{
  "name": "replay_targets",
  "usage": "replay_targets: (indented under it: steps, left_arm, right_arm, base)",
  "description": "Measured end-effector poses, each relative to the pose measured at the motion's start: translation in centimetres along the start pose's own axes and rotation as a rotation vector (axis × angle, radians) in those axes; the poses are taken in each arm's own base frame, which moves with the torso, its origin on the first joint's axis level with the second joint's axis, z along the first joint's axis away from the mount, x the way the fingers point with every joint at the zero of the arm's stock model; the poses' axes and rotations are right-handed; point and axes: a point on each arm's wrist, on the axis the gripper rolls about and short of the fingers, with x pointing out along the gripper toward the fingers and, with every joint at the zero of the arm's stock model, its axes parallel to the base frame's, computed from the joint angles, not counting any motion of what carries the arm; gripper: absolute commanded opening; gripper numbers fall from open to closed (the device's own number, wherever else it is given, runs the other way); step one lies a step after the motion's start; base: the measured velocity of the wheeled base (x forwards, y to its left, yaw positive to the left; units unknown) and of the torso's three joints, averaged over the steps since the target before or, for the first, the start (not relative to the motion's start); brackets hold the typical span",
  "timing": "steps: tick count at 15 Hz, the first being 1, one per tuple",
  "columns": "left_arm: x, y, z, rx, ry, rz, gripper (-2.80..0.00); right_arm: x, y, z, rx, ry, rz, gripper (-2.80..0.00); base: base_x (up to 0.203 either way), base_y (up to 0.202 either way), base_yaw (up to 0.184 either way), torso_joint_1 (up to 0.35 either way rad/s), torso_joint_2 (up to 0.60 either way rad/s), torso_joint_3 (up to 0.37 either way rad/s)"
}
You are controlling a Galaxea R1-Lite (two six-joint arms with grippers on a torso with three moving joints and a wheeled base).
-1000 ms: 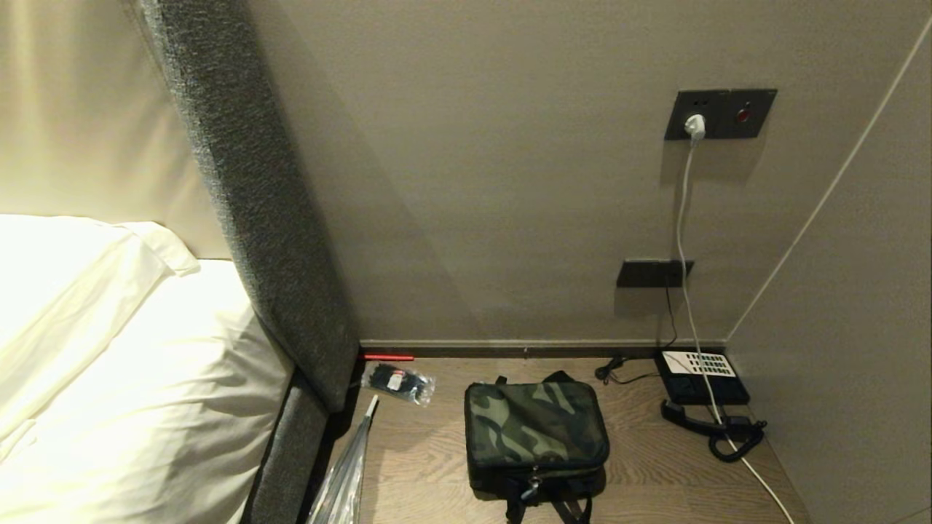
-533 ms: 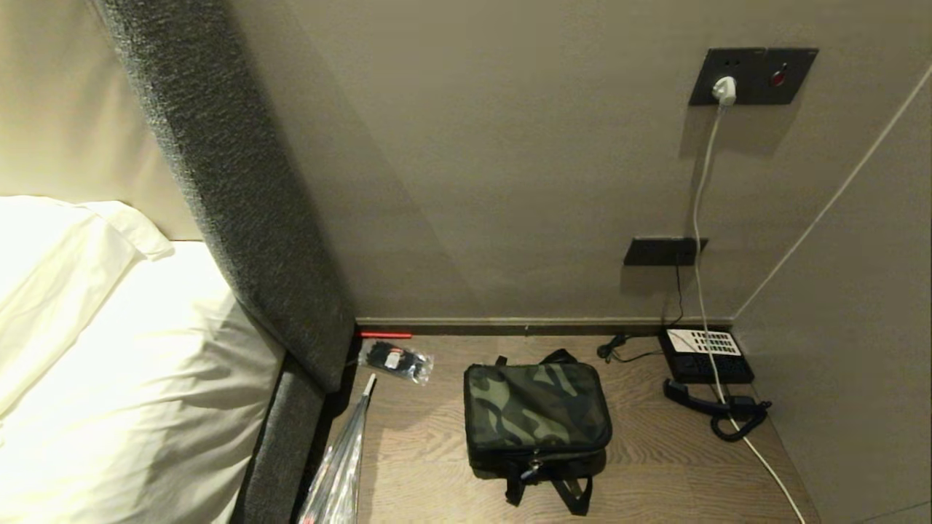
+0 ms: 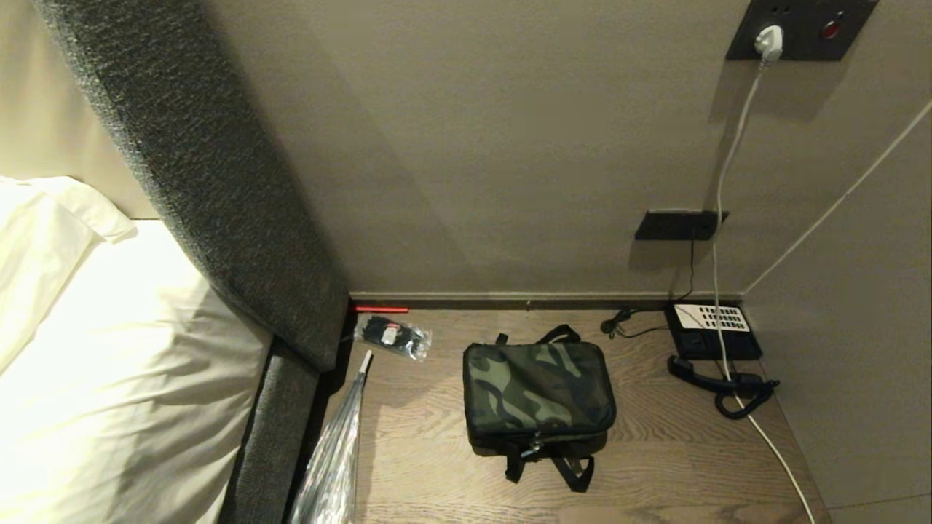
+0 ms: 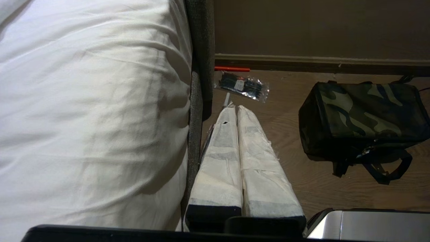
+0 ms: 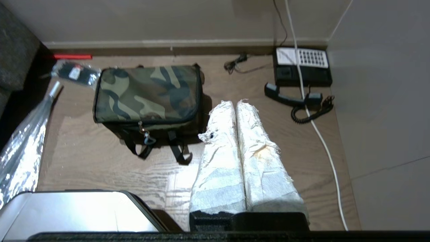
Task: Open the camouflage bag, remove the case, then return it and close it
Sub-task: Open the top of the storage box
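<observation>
- Bed with white bedding fills the 9 o'clock side of the head view, edged by a grey padded headboard panel.
- Wooden floor runs from the bed frame to the side wall at 3 o'clock.
- Camouflage bag sits flat mid-floor, zipped shut, black straps trailing toward 6 o'clock (case not visible anywhere).
- Clear folded umbrella lies along the bed edge at 9 o'clock of the camouflage bag, apart from it.
- Black telephone with white keypad at 2 o'clock of the bag, against the back wall; handset off the cradle, lying just in front of it.
- White cable drops from the wall socket across the phone and floor.
- Small clear packet of black items at 10 o'clock of the bag, near the bed corner.
- Red strip lies along the back wall by the packet.
- Left tool: white-wrapped fingers pressed together, empty, over the floor beside the bed edge.
- Right tool: fingers pressed together, empty, at 3 o'clock of the bag, not touching.
</observation>
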Motion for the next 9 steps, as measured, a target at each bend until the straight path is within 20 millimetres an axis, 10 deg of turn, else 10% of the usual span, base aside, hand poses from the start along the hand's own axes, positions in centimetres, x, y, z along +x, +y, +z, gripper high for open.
replay_targets:
  steps: [9]
  left_arm:
    - [0.00, 0.00, 0.00, 0.000, 0.000, 0.000, -2.80]
  right_arm:
    - [0.01, 0.00, 0.00, 0.000, 0.001, 0.000, -2.80]
  base:
    - [0.000, 0.000, 0.000, 0.002, 0.00, -0.198]
